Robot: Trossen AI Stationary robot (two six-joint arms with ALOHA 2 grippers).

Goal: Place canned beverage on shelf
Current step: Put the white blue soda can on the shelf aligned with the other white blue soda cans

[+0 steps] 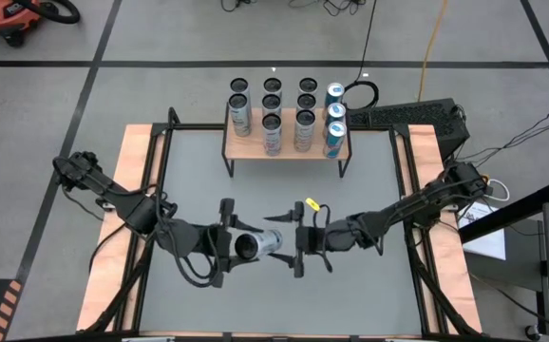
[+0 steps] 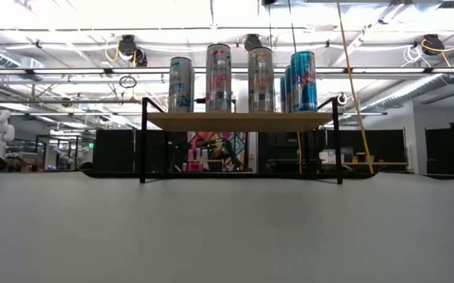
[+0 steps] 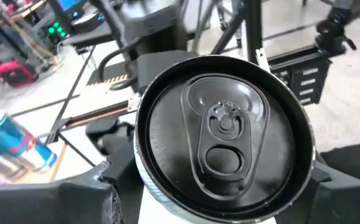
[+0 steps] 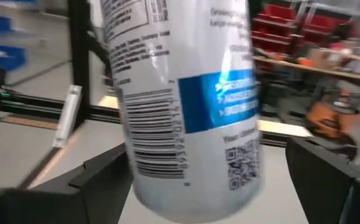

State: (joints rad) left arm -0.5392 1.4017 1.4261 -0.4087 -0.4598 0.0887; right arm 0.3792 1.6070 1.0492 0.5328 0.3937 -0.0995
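A silver canned beverage (image 1: 260, 244) with a blue label hangs in the air over the middle of the grey table, tilted nearer upright than level. My left gripper (image 1: 229, 244) is shut on it; its top (image 3: 223, 134) faces the left wrist camera. My right gripper (image 1: 295, 242) stands open at the can's other end. Its two fingers flank the can's printed body (image 4: 192, 106) with gaps on both sides. The shelf (image 1: 286, 144), a wood plank on black legs, stands at the table's far side. The can and both grippers are out of the low view. My left gripper pinches the can's side wall just under the top rim (image 3: 144, 186) between its two fingers (image 3: 102, 193). The fingers come from the table's left, slanting slightly down, and hold the can. The can is lifted clear of the table, steeply tilted, its bottom toward the right gripper.
Several tall cans (image 2: 219, 77) stand upright on the shelf top (image 2: 239, 120), silver ones at left and middle, blue ones (image 1: 334, 119) at right. A black box (image 1: 417, 119) sits beyond the table's far right corner. Bare grey tabletop (image 1: 284, 190) lies between the shelf and the grippers.
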